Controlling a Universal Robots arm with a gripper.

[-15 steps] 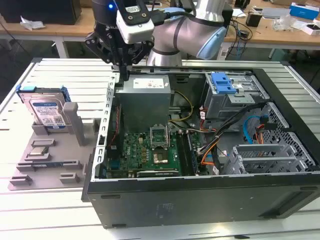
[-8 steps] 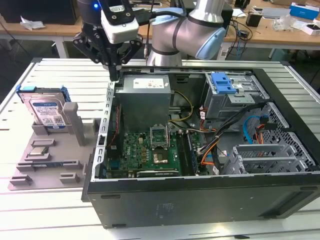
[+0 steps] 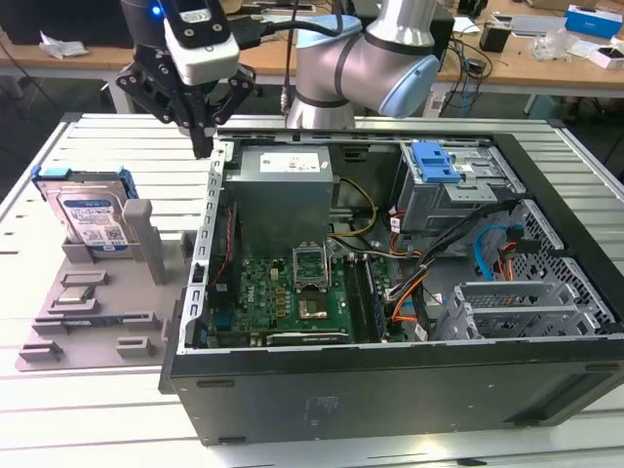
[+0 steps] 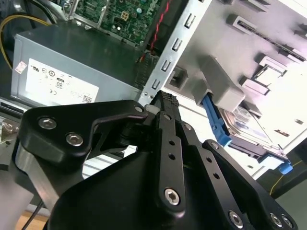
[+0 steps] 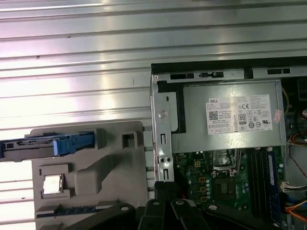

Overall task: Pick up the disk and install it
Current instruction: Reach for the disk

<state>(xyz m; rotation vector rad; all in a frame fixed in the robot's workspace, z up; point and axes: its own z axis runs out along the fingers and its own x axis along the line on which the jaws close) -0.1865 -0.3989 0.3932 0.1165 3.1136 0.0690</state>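
Black fingers are pressed together, tip to tip, with nothing between them; the second wrist view confirms this. I find them hanging over the rear corner of the case, above its side wall on the exterior view's left.

Disk: not held. It sits in a slot of the grey fixture on the bench, lower than the fingers and well apart from them, toward the exterior view's left. In the second wrist view it lies beyond the fingertips, across the case wall.

Count:
- one disk
- one fixture
- one case
- one small square chip lying flat on the fixture, nearer the exterior camera than the disk
- one blue latch inside the case
- two fingers

Orientation: the disk stands on edge, labelled face toward the exterior camera. Seen edge-on in the first wrist view, its long axis runs level and square to the case's side wall, one end pointing at that wall.
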